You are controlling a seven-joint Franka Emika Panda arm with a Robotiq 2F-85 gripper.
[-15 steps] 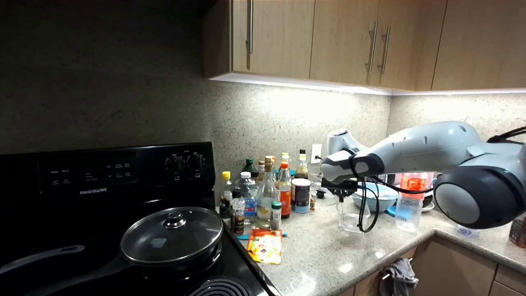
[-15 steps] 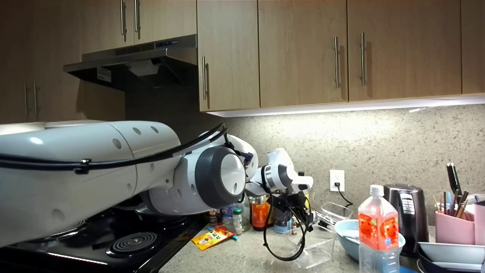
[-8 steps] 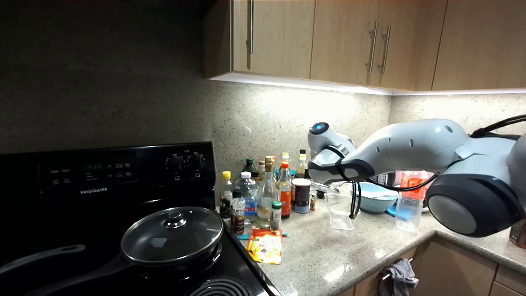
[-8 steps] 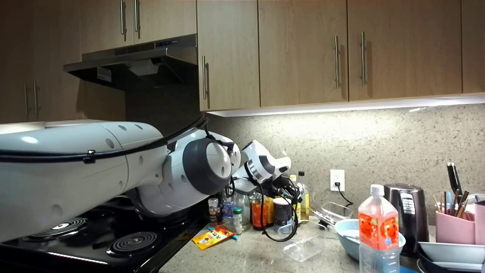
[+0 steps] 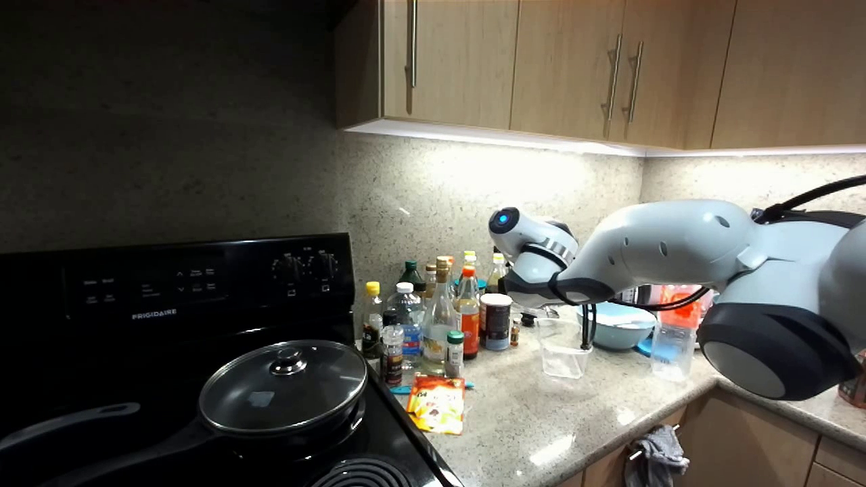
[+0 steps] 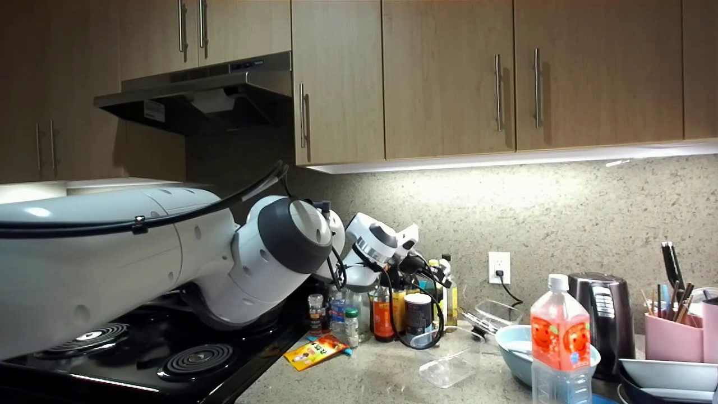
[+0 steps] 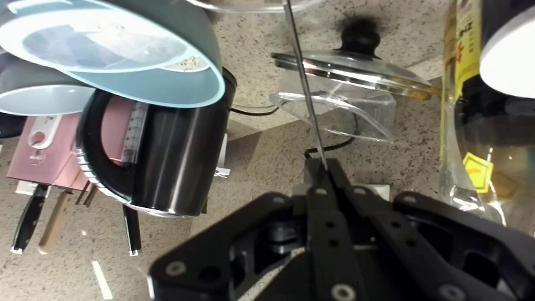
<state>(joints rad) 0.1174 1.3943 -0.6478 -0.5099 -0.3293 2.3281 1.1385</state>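
In the wrist view my gripper [image 7: 325, 166] is shut on a thin grey metal rod [image 7: 307, 92], which runs from the fingertips to the top edge of the picture. The far end of the rod is out of frame. That view stands upside down. A clear plastic container [image 5: 565, 358] rests on the counter below the wrist; the same container [image 6: 449, 365] shows beyond the hanging cable loop. Behind the rod lie a glass lid [image 7: 355, 69] with a black knob and another clear plastic container [image 7: 372, 108]. The arm hides my fingers in an exterior view.
Several bottles [image 5: 440, 325] and a dark canister [image 6: 418, 320] crowd the wall. A blue bowl [image 6: 519, 356], a red-labelled bottle [image 6: 561, 336] and a dark kettle [image 6: 603, 320] stand nearby. A lidded pan [image 5: 284, 389] sits on the stove; a yellow-orange packet [image 5: 436, 404] lies beside it.
The arm has swung left in both exterior views, and the wrist has tilted. The nearer clear container shifted left during the first half second and has stayed put since. The gripper remains shut.
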